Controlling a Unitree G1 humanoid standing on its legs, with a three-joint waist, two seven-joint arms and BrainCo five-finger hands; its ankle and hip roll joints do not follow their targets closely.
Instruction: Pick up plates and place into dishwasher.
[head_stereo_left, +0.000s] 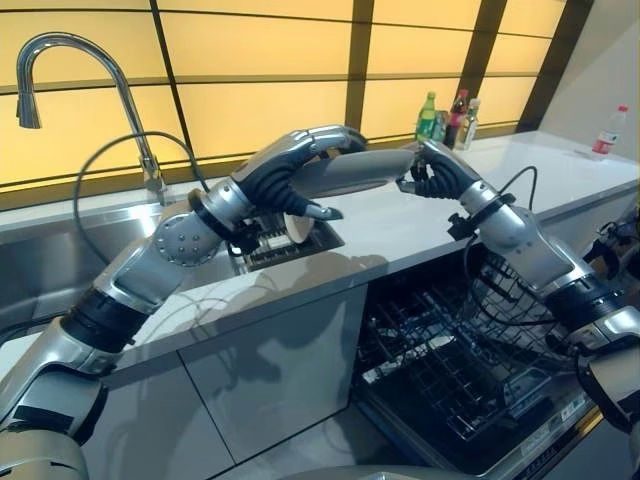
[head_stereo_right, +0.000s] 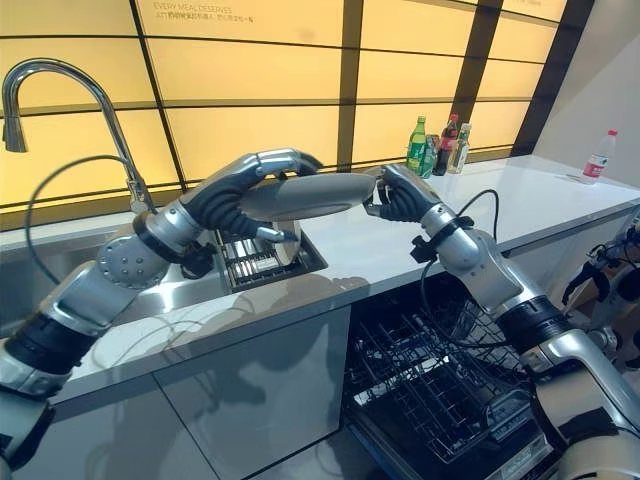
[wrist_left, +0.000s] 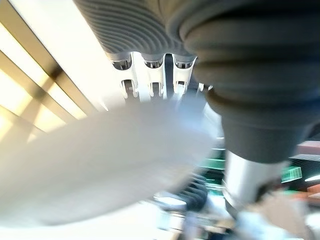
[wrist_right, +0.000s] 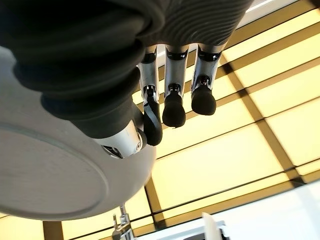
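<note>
The left hand (head_stereo_left: 300, 165) is letting go and the right hand (head_stereo_left: 432, 175) is clasped on one plate (head_stereo_left: 350, 172), held above the surface (head_stereo_left: 400, 225). The dishwasher (head_stereo_left: 455, 375) rack is seen without plates, so the placing is judged not yet done.

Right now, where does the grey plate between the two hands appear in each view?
Left eye view: plate upper centre, above the counter.
Right eye view: upper centre.
Left wrist view: blurred, across the middle.
Right wrist view: beside the thumb.
Shared landmark: faucet.

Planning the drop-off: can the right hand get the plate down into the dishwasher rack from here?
Probably yes: the right hand holds the plate's edge, and the dishwasher rack stands open, unobstructed, below it.
</note>
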